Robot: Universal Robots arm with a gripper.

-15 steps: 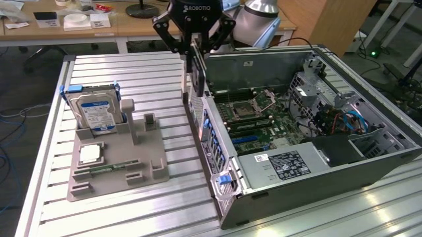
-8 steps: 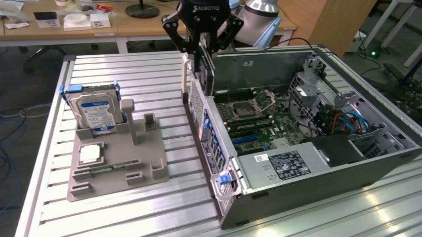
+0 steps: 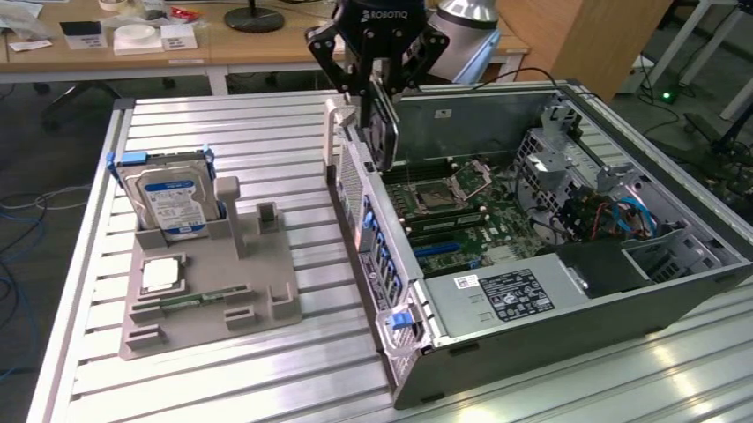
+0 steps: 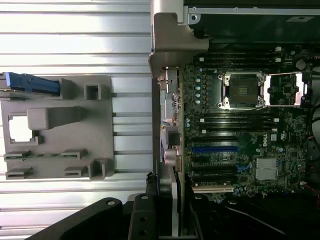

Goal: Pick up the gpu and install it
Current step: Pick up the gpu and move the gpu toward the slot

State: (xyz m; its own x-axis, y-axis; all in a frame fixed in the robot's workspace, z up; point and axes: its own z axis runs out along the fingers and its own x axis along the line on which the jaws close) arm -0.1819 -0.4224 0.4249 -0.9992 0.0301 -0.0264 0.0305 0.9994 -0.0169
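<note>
The gripper, at the top centre of the exterior view, has its fingers partly closed on the gpu. The card hangs upright and edge-on, just over the rear wall of the open computer case, beside the motherboard.

I'm looking at a robotics lab set up for computer assembly. My bench is a ribbed aluminium table rather than a desk. On it lies an open desktop tower with its motherboard bare, and beside it a grey moulded parts fixture holding a hard drive. My gripper grips the gpu over the case. Behind the bench run cluttered wooden work desks with a lamp base, and loose cables trail across the floor
</note>
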